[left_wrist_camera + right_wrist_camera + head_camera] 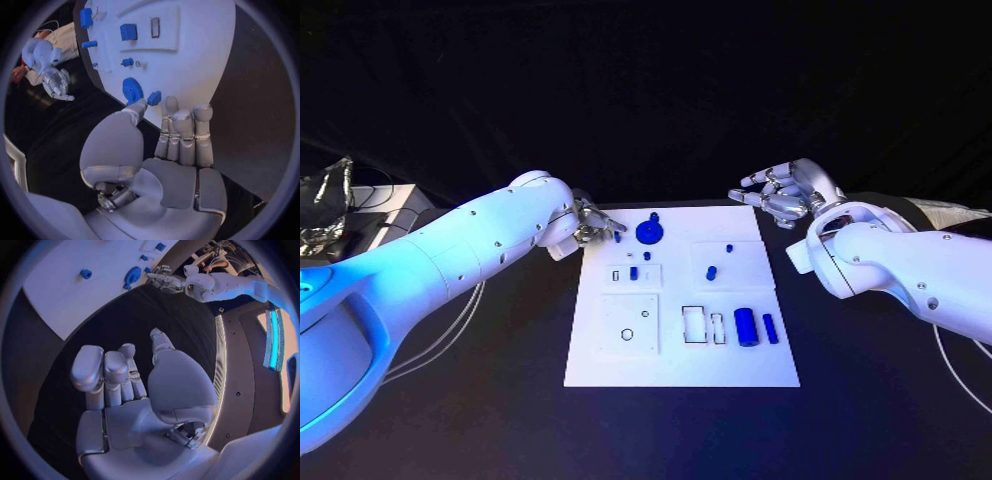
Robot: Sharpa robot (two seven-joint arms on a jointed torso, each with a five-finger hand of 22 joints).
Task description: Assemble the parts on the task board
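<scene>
The white task board lies in the middle of the black table. On it are a blue gear, two blue cylinders near the front right, and several small blue parts. My left hand is at the board's far left corner. There its thumb and a fingertip are still open around a small blue part right beside the gear. My right hand hovers beyond the board's far right corner, fingers apart and loosely curled, holding nothing. From the right wrist I see the gear and my left hand.
Rectangular slots and a raised plate with a hole mark the board's near half. A clear object and boxes stand at the table's far left. White cables trail along the left side.
</scene>
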